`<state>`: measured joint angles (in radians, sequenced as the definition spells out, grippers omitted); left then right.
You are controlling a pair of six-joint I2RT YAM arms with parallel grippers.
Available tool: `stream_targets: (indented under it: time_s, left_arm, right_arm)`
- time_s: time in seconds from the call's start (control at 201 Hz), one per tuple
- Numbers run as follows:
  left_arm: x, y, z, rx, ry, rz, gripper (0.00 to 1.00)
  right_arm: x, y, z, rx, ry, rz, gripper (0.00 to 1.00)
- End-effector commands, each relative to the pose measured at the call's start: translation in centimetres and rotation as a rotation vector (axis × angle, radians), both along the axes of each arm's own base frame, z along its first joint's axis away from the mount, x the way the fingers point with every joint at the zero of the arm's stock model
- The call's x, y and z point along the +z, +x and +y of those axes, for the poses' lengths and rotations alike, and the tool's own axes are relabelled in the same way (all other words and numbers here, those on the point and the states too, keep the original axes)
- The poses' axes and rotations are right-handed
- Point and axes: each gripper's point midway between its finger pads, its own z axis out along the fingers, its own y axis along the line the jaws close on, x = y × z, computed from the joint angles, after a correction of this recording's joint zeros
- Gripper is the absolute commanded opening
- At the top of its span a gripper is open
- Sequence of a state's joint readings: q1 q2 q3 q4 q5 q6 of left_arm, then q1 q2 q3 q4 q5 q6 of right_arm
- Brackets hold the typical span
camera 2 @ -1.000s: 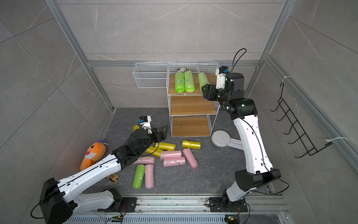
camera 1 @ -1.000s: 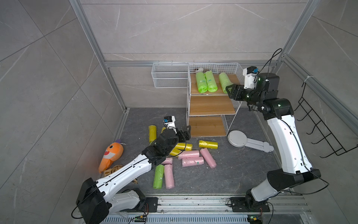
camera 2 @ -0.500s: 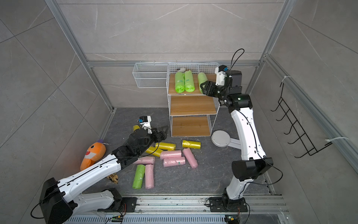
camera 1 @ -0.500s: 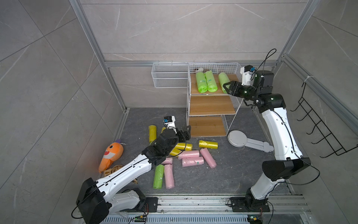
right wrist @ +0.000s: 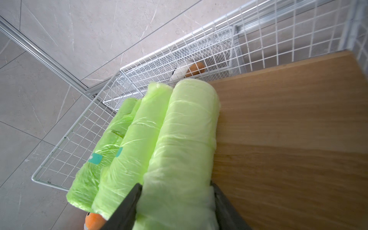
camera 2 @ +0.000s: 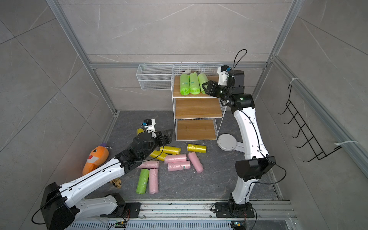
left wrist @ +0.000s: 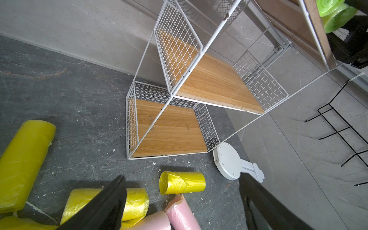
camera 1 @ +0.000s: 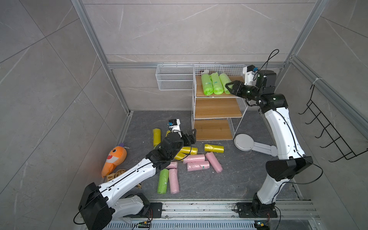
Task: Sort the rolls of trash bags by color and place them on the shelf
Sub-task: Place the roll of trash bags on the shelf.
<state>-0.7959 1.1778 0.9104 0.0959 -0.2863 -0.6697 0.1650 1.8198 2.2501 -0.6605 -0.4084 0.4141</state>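
The shelf (camera 1: 217, 108) stands at the back, and three lime green rolls lie side by side on its top board. My right gripper (camera 1: 231, 87) (right wrist: 176, 187) is shut on the near end of the rightmost green roll (right wrist: 187, 129), a finger pressed on each side. On the floor lie several yellow rolls (camera 1: 214, 148), pink rolls (camera 1: 198, 165) and one green roll (camera 1: 162, 181). Open and holding nothing, my left gripper (camera 1: 192, 135) (left wrist: 181, 176) hovers above the yellow rolls (left wrist: 182, 182) in front of the shelf's bottom tier. The two lower boards are bare.
An orange plush shark (camera 1: 114, 159) lies at the left wall. A long white wire basket (camera 1: 174, 79) hangs left of the shelf top. A white round-based stand (camera 1: 244, 142) lies right of the shelf's foot. A black hook rack (camera 1: 328, 131) is on the right wall.
My right gripper has moved left, bringing the rightmost green roll up against the other two, and its jaws have narrowed around it. The left arm has not moved.
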Motion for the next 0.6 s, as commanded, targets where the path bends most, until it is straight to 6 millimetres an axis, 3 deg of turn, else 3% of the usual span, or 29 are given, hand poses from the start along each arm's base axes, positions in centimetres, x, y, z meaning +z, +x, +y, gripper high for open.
stream_targets:
  time_s: [0.0,0.149,0.597]
  left_arm:
    - [0.9,0.3,0.0,0.005,-0.010,-0.026,0.91]
    - [0.9,0.3,0.0,0.005,-0.009,-0.028,0.91]
    - [0.5,0.3,0.2,0.010,-0.003,-0.023,0.91]
  right_arm:
    - [0.6,-0.1,1.4,0.024,0.029,-0.006,0.54]
    - [0.7,-0.5,2.0,0.012,0.038,-0.010,0.57]
    - [0.7,-1.1,0.8,-0.047,0.015,-0.025,0.66]
